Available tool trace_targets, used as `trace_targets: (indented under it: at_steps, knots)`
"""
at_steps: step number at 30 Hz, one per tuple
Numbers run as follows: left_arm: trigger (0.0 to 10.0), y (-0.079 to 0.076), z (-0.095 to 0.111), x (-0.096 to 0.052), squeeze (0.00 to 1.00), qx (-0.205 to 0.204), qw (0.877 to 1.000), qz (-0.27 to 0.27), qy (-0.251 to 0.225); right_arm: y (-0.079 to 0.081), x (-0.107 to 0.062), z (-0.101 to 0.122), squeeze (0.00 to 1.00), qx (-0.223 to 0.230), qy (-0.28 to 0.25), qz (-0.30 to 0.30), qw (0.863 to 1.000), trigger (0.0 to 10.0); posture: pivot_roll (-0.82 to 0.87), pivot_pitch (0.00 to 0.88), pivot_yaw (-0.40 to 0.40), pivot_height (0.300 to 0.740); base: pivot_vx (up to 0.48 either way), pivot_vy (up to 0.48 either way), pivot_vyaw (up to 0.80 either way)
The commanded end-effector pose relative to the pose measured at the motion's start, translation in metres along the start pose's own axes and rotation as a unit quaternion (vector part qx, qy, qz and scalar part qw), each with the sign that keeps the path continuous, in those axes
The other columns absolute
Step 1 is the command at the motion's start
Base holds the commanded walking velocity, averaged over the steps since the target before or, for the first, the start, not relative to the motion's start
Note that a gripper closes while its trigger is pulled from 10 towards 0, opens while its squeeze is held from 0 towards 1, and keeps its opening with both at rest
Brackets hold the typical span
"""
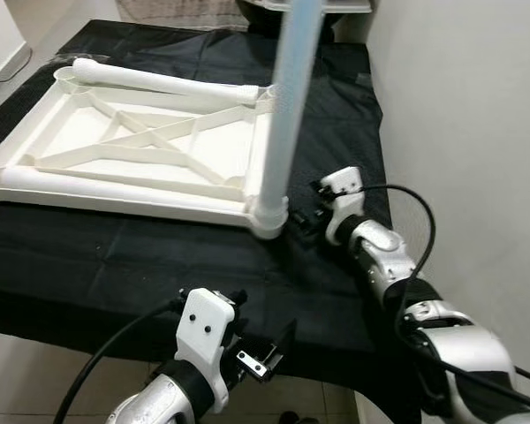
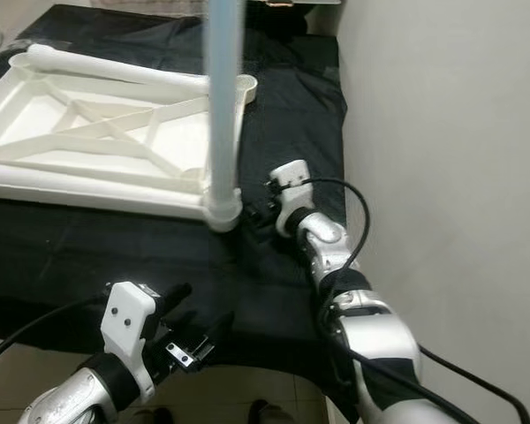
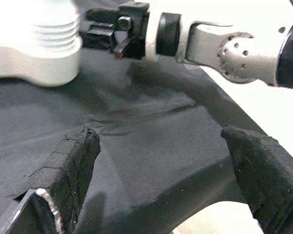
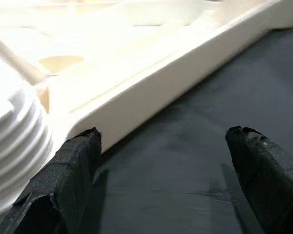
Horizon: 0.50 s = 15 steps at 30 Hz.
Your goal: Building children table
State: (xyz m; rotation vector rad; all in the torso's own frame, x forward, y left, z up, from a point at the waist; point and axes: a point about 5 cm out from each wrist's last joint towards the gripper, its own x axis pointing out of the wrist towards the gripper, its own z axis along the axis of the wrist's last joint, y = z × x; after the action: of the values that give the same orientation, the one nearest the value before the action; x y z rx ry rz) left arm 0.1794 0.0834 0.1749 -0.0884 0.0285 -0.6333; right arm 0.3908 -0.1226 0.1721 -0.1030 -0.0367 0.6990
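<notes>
A white plastic tabletop lies upside down on a black cloth. A pale blue leg stands upright in its near right corner socket, threaded collar at the base. A white leg lies along the far rim, and another white tube lies along the near rim. My right gripper is low on the cloth just right of the upright leg's base, open, holding nothing. My left gripper hovers at the cloth's front edge, open and empty, looking toward the leg's base.
A pale wall runs close along the right side of the cloth. Tiled floor shows below the front edge. Black cables trail from both wrists.
</notes>
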Motion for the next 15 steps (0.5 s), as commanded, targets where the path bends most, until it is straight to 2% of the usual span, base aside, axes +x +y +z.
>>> trace_targets:
  at_steps: [1, 2, 3, 5, 6, 7, 8, 9, 10, 13, 15]
  knots:
    - [10.0, 0.001, -0.005, -0.001, 0.00, -0.002, 1.000, 0.002, 0.015, 0.014, 0.003, -0.006, 0.00, -0.002, 0.007, 0.052, 0.999, 10.0, 0.26, 0.254, -0.080, 0.740, 0.000, 0.000, 0.00]
    - [10.0, 0.001, -0.005, -0.001, 0.00, -0.002, 1.000, 0.002, 0.015, 0.018, 0.004, -0.005, 0.00, -0.006, 0.005, 0.077, 0.997, 10.0, 0.26, 0.254, -0.080, 0.740, 0.000, 0.000, 0.00]
    - [10.0, 0.001, -0.005, -0.001, 0.00, -0.002, 1.000, 0.002, 0.015, 0.018, 0.004, -0.005, 0.00, -0.006, 0.005, 0.077, 0.997, 10.0, 0.26, 0.254, -0.080, 0.740, 0.000, 0.000, 0.00]
    - [10.0, 0.002, -0.005, 0.000, 0.00, -0.001, 1.000, 0.002, 0.014, 0.030, 0.006, -0.002, 0.00, -0.006, -0.001, 0.142, 0.990, 10.0, 0.26, 0.252, -0.081, 0.740, 0.000, 0.000, 0.00]
    - [10.0, 0.002, -0.005, 0.000, 0.00, -0.001, 1.000, 0.002, 0.014, 0.030, 0.006, -0.002, 0.00, -0.006, -0.001, 0.142, 0.990, 10.0, 0.26, 0.252, -0.081, 0.740, 0.000, 0.000, 0.00]
    - [10.0, 0.003, -0.005, 0.000, 0.00, 0.000, 1.000, 0.003, 0.013, 0.040, 0.005, 0.000, 0.00, -0.004, -0.004, 0.205, 0.979, 10.0, 0.25, 0.249, -0.082, 0.740, 0.000, 0.000, 0.00]
    - [10.0, 0.003, -0.005, 0.000, 0.00, 0.000, 1.000, 0.003, 0.013, 0.040, 0.005, 0.000, 0.00, -0.004, -0.004, 0.205, 0.979, 10.0, 0.25, 0.249, -0.082, 0.740, 0.000, 0.000, 0.00]
    - [10.0, 0.003, -0.005, 0.000, 0.00, 0.001, 1.000, 0.003, 0.013, 0.044, 0.004, 0.001, 0.00, -0.005, -0.004, 0.238, 0.971, 10.0, 0.25, 0.249, -0.083, 0.740, 0.000, 0.000, 0.00]
    - [10.0, 0.003, -0.005, 0.000, 0.00, 0.001, 1.000, 0.003, 0.013, 0.044, 0.004, 0.001, 0.00, -0.005, -0.004, 0.238, 0.971, 10.0, 0.25, 0.249, -0.083, 0.740, 0.000, 0.000, 0.00]
    - [10.0, 0.004, -0.005, 0.001, 0.00, 0.002, 1.000, 0.004, 0.012, 0.050, 0.001, 0.001, 0.00, -0.013, 0.001, 0.281, 0.960, 10.0, 0.25, 0.243, -0.086, 0.740, 0.000, 0.000, 0.00]
    - [10.0, 0.005, -0.006, 0.003, 0.00, 0.004, 1.000, 0.005, 0.011, 0.048, 0.002, 0.001, 0.00, -0.026, 0.006, 0.269, 0.963, 10.0, 0.25, 0.237, -0.088, 0.740, 0.000, 0.000, 0.00]
